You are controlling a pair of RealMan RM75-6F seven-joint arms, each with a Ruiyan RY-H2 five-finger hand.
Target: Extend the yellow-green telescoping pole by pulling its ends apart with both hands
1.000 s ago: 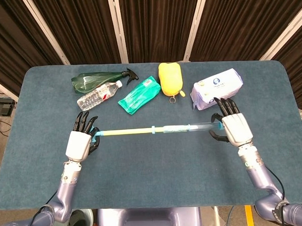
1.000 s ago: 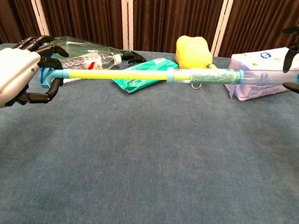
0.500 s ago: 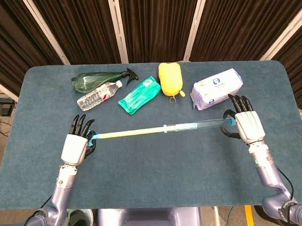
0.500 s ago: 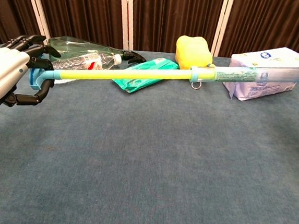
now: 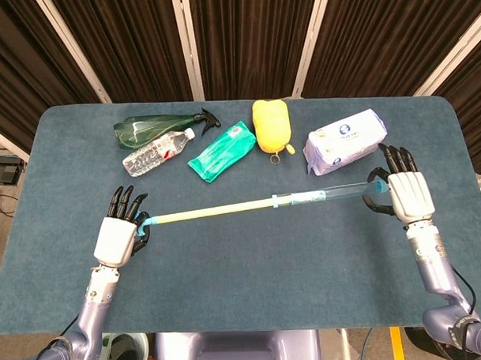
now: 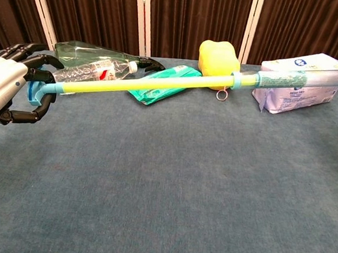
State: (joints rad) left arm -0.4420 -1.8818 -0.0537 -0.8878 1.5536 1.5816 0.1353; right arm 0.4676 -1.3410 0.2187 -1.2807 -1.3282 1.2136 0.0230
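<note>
We hold the yellow-green telescoping pole (image 5: pixel 249 205) above mid-table, left robot hand (image 5: pixel 118 235) curled round its blue end, right robot hand (image 5: pixel 405 195) gripping the clear end. Risk: pulling further could separate the sections or slip the right-end grip.

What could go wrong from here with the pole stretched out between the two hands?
The left hand holds the yellow-green telescoping pole only at its blue end cap, so that end may slip free. The right hand holds the clear outer tube's tip; pulling further could separate the sections. If dropped, the raised pole could hit the tissue pack.
</note>
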